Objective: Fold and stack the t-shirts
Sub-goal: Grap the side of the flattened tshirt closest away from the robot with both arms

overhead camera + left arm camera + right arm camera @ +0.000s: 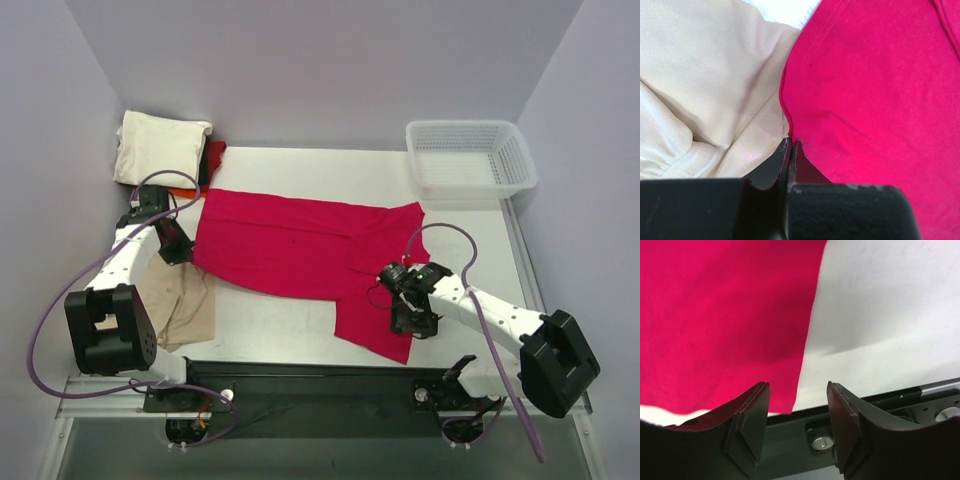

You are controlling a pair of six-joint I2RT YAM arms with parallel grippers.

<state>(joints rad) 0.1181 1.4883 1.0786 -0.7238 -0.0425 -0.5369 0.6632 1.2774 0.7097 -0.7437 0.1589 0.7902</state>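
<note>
- Looking down from above, a crimson t-shirt [290,245] lies spread across the middle of the white bench [280,335]. Its right end is doubled over, and one flap reaches toward the near edge.
- The left tool [790,150] is fully closed and pinches the left edge of the crimson t-shirt. The cloth puckers into its tips, just beside a tan t-shirt [185,305].
- The right tool [797,390] stands partway open over the near right corner of the crimson t-shirt, by the front edge of the bench. It grips nothing.
- Done, by my reading: a cream-white t-shirt [158,145] sits folded in the far left corner. It rests on an orange-red t-shirt [181,190], of which only a sliver shows.
- Left to do, as I judge it: the crimson t-shirt is only partly folded and not yet on the pile. The tan t-shirt lies rumpled and unfolded beside the left arm.
- A white lattice basket [468,126] stands at the far right corner, right next to the crimson t-shirt.
</note>
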